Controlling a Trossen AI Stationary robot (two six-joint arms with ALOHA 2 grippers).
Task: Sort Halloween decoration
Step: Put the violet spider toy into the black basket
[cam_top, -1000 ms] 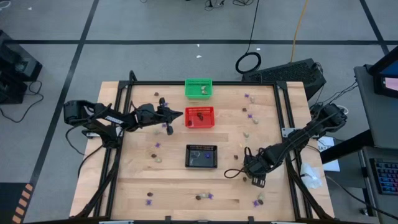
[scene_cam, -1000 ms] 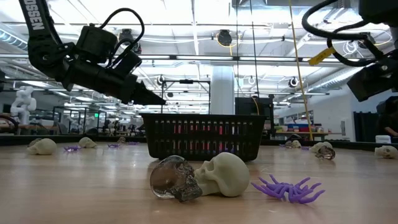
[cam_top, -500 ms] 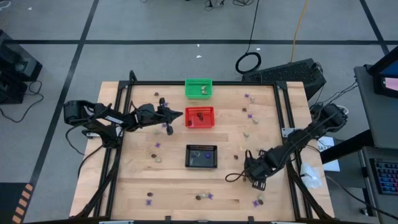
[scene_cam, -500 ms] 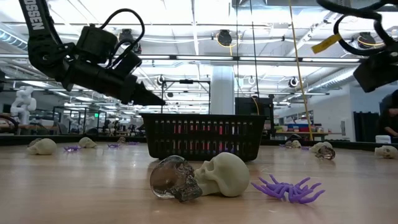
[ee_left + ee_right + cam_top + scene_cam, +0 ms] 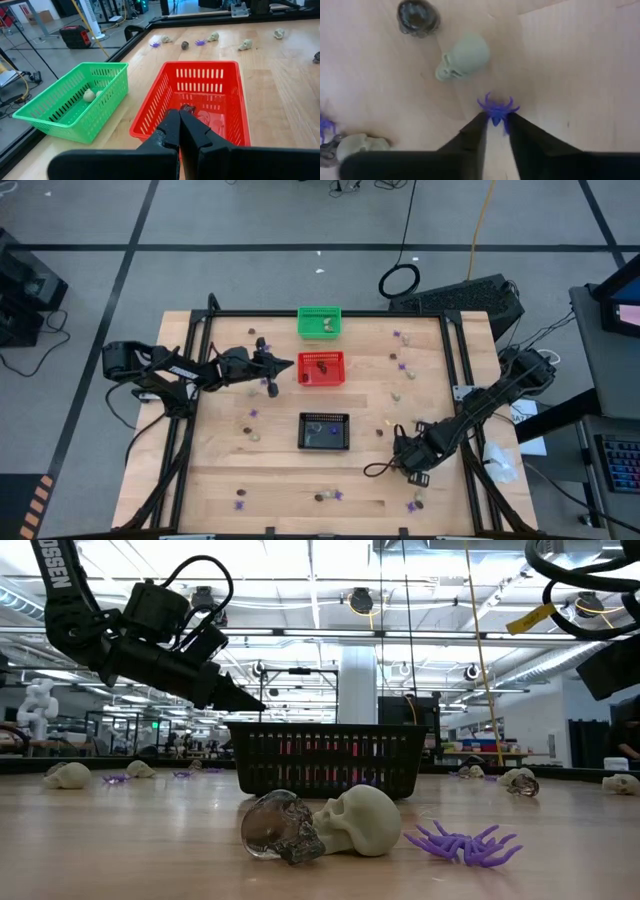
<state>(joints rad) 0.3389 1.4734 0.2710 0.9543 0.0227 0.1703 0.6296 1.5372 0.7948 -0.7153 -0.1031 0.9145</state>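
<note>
My right gripper points down near the table's front right, its fingertips closed about a small purple spider that lies on the wood. A cream skull and a dark skull lie just beyond it. My left gripper is shut with nothing in it and hovers over the left rim of the red basket, which holds a dark trinket. The green basket holds cream skulls. More trinkets lie scattered over the table. My right gripper pinches the purple spider's rear body between its two fingertips, coming from above and pointing down. The spider's legs spread out beyond the fingertips, and the spider lies on the tabletop.
A black basket stands at the table's middle. A dark skull, a cream skull and a purple spider lie near the front edge. Another cream skull lies beside my right gripper.
My right gripper has drifted a little toward the table's near edge and stayed low over the wood. My left arm has kept still.
</note>
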